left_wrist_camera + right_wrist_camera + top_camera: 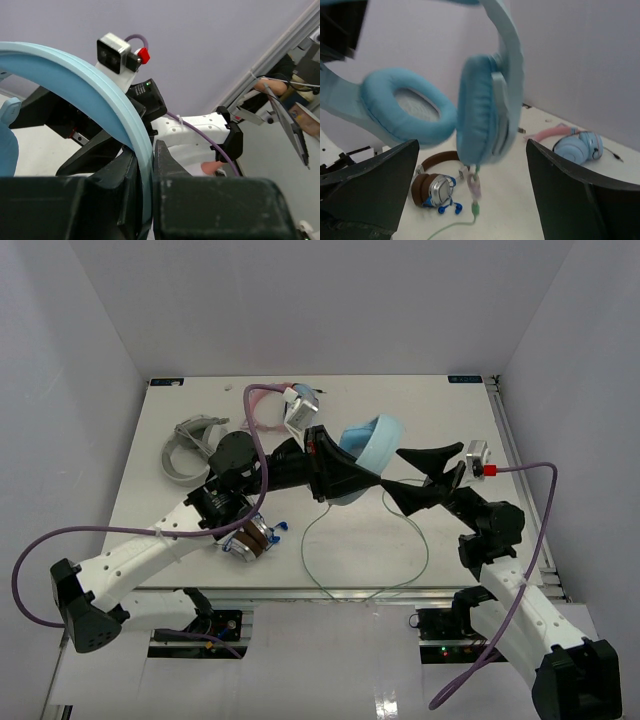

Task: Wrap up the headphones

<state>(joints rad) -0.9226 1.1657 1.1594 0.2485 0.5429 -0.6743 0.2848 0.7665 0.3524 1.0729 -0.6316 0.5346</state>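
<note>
The light blue headphones [378,443] hang in the air above the table's middle. My left gripper [352,477] is shut on their blue headband [90,82], which passes between its fingers [172,165]. My right gripper [396,475] is open just right of the headphones. In the right wrist view the two padded earcups [482,112] hang between and beyond its spread fingers [375,185]. The jaws touch nothing. The thin pale green cable [366,585] drops from one earcup through a plug [476,202] and lies in a wide loop on the table.
A brown pair with blue earbuds [250,538] lies under the left arm and shows in the right wrist view [432,186]. A grey pair [190,448] lies at the back left. A pink pair with a blue earcup [576,146] lies at the back middle [268,405].
</note>
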